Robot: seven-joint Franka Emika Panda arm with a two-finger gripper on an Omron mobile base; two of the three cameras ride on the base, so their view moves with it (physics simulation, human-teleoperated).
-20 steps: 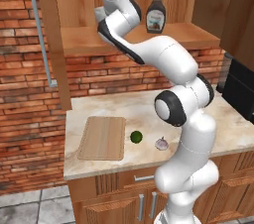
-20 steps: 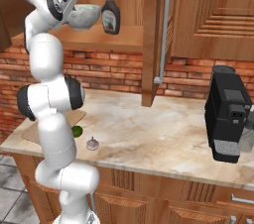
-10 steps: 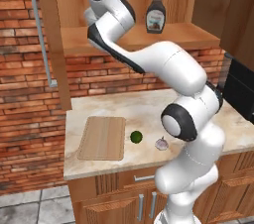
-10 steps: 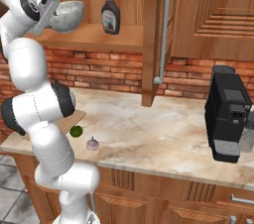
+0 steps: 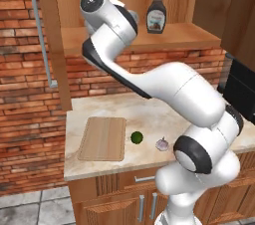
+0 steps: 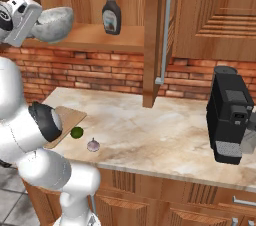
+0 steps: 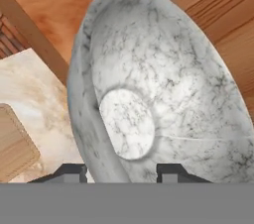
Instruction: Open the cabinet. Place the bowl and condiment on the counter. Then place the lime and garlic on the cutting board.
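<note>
The open cabinet [image 6: 150,35] holds the condiment bottle [image 6: 111,12] upright on its shelf, above the marble counter [image 6: 150,135] and brick wall. The white bowl [image 6: 52,24] is tilted in the air by the shelf's edge, the end effector [image 7: 121,171] clamped on its rim, fingertips mostly cut off. The cutting board [image 5: 103,138] lies bare; the lime [image 5: 137,137] and garlic [image 5: 162,144] rest beside it.

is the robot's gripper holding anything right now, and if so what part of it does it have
Yes. The gripper holds the round white speckled bowl by its rim, one finger inside and one outside the wall, lifted beside the open wooden cabinet's shelf.
</note>
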